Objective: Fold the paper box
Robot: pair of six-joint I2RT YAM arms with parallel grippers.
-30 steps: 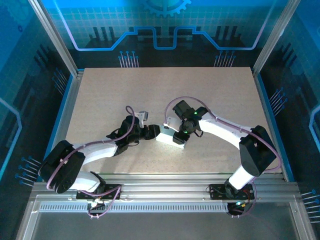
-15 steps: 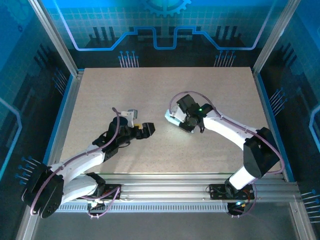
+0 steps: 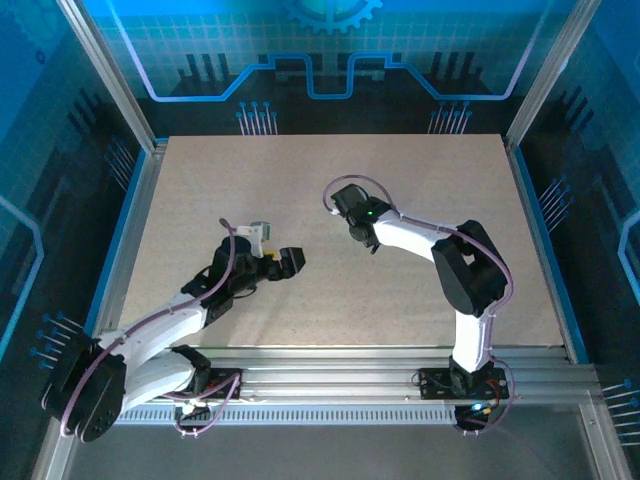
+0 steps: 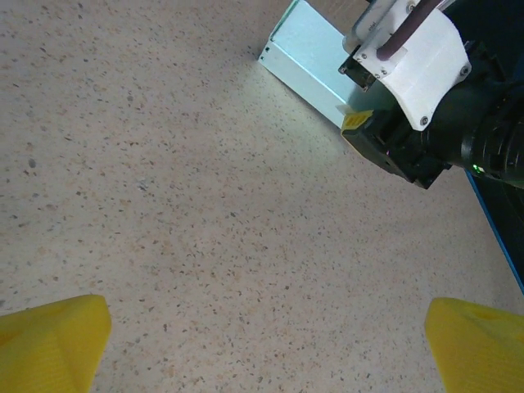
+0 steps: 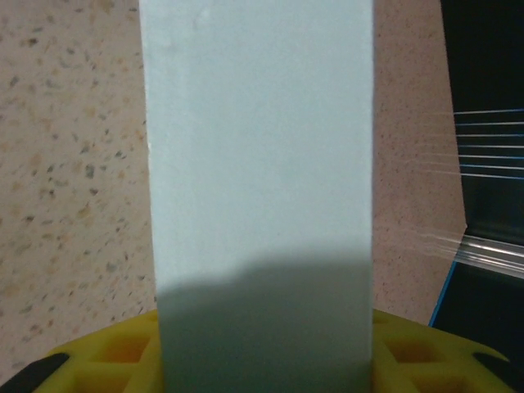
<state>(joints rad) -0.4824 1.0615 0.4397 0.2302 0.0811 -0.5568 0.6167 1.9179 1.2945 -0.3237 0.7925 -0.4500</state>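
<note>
Table (image 3: 440, 170): you have a speckled beige board under both arms, and every place below is read against it.
Paper box (image 4: 304, 51): it is pale mint card in a flat, closed rectangular shape. It lies low over the middle of the table. From the left wrist you see one long edge and one corner of it down at the table's surface, but you cannot tell whether it rests there.
Paper box, close up (image 5: 258, 164): from the right wrist it runs as a plain upright band, with bare table on either side of it.
Right claw (image 3: 356, 225): it is grasping the paper box. Yellow pads (image 5: 106, 360) show on both sides of the card's near end. The claw is over the middle of the table, with its arm reaching in from the table's near right edge.
Left claw (image 4: 262, 348): it is released. Your two yellow fingertips (image 4: 51, 340) stand wide apart over bare table with nothing between them.
Left claw, from above (image 3: 285, 262): it is left of the table's middle and a little toward the near edge, apart from the paper box and the right claw.
</note>
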